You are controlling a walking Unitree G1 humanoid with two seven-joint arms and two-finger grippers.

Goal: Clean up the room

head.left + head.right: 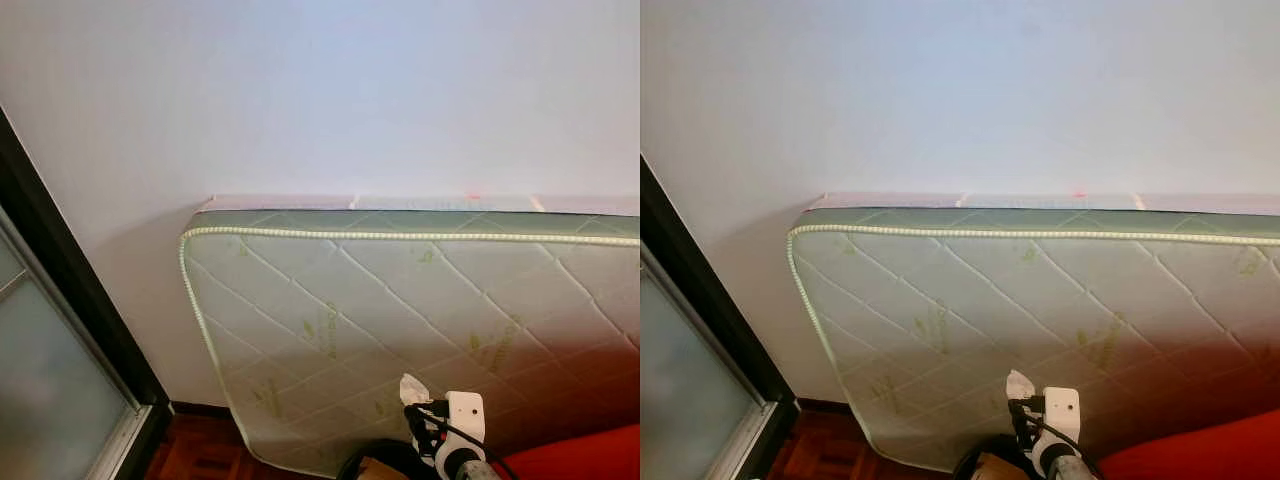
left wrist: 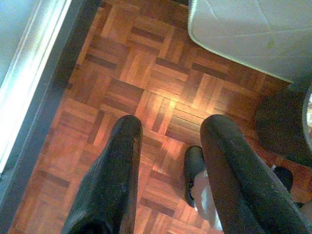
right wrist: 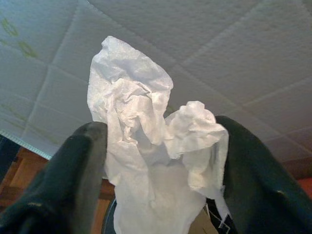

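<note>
A quilted mattress (image 1: 400, 330) leans on its side against the white wall (image 1: 320, 90); in front of it the right gripper (image 3: 158, 146) is raised, its fingers (image 3: 73, 175) closed on a crumpled white tissue (image 3: 146, 126); the left gripper (image 2: 170, 146) hangs with fingers apart, holding nothing, above the parquet floor (image 2: 136, 78).

The left tool (image 2: 168, 146), fingers spread apart, is hanging over reddish wooden parquet floor (image 2: 141, 83) near a quilted white mattress corner (image 2: 243, 29).
</note>
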